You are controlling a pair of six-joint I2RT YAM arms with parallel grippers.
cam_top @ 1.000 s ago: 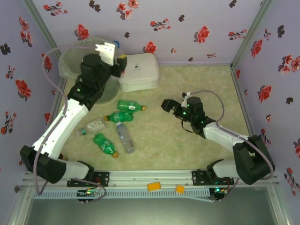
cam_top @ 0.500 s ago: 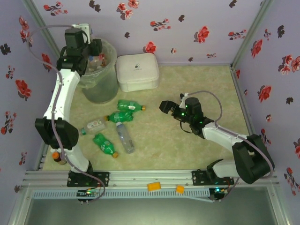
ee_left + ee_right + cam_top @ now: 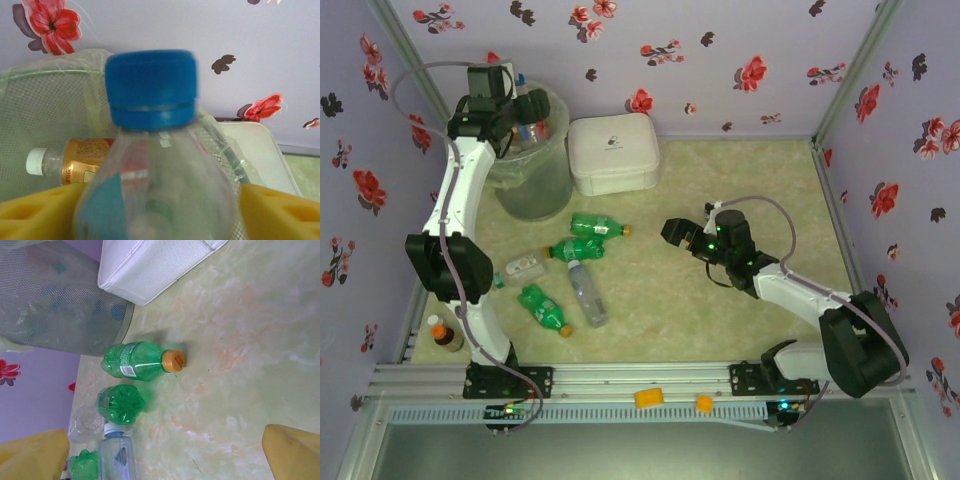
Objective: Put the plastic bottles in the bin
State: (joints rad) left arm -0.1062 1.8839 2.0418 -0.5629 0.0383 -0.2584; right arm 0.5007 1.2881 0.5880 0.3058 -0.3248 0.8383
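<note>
The blue-capped bottle [image 3: 152,165] is aligned cap-outward within the left gripper [image 3: 160,202]; its grip cannot be told. The right gripper [image 3: 165,445] is spread wide, empty.

Bare floor [image 3: 750,170] right of bottles [image 3: 582,250]; bin [image 3: 535,192] and white box [image 3: 613,152] along back wall [image 3: 720,40].

The left arm [image 3: 455,200] reaches far up to the back left corner. The left gripper [image 3: 523,106] has its yellow fingers [image 3: 280,210] apart, but I can't tell if they grip. The right arm [image 3: 800,290] is bent low. The right gripper [image 3: 671,229] points left, its fingers [image 3: 294,449] wide apart.
</note>
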